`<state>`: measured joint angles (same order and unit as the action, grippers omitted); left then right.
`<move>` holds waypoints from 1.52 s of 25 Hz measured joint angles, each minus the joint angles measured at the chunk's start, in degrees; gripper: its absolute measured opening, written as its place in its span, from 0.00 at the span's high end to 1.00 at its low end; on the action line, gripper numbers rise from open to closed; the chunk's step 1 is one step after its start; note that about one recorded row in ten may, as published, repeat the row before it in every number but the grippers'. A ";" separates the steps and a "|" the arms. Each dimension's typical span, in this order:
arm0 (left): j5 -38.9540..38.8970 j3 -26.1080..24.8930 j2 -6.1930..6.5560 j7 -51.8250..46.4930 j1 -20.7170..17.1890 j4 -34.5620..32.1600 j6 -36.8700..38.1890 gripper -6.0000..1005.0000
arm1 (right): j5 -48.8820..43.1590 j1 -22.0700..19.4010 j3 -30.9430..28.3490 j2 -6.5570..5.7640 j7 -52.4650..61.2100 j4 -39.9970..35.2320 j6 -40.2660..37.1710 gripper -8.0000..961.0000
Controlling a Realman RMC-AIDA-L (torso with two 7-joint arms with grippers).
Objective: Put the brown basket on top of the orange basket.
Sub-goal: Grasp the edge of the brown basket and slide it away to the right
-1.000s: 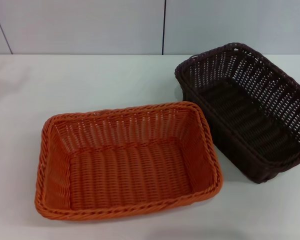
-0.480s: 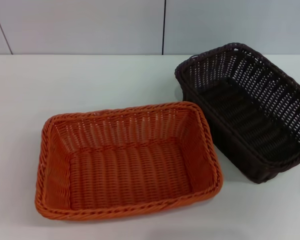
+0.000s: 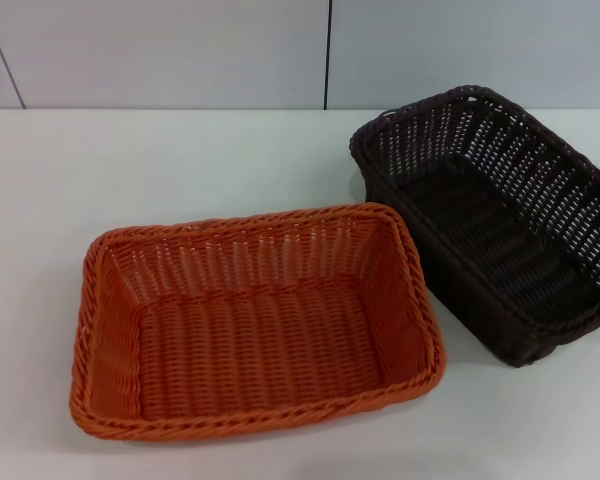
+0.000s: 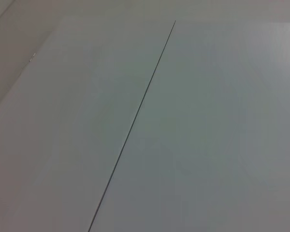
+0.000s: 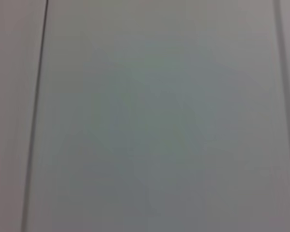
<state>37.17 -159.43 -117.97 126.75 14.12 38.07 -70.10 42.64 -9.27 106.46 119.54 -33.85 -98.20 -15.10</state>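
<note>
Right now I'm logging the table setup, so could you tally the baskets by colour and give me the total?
Orange: 1, the orange basket, nearer the robot on its left.
Dark brown: 1, the brown basket, farther back on its right.
Total: 2 baskets, both sitting empty and apart on the white table. Neither arm shows in any view.

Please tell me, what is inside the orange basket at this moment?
Nothing is inside the orange basket: its woven floor and inner walls show bare. The brown basket stands apart on the white table, also with nothing in it. The table around each basket is bare.
</note>
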 joint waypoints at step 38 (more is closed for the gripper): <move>-1.11 0.53 -0.46 -0.39 3.38 -5.12 -0.34 0.21 | -16.92 28.14 -8.55 -17.88 -25.16 -19.65 94.74 0.32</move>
<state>36.06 -158.90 -118.43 126.36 17.50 32.95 -70.45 25.72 18.87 97.92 101.66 -59.02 -117.85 79.63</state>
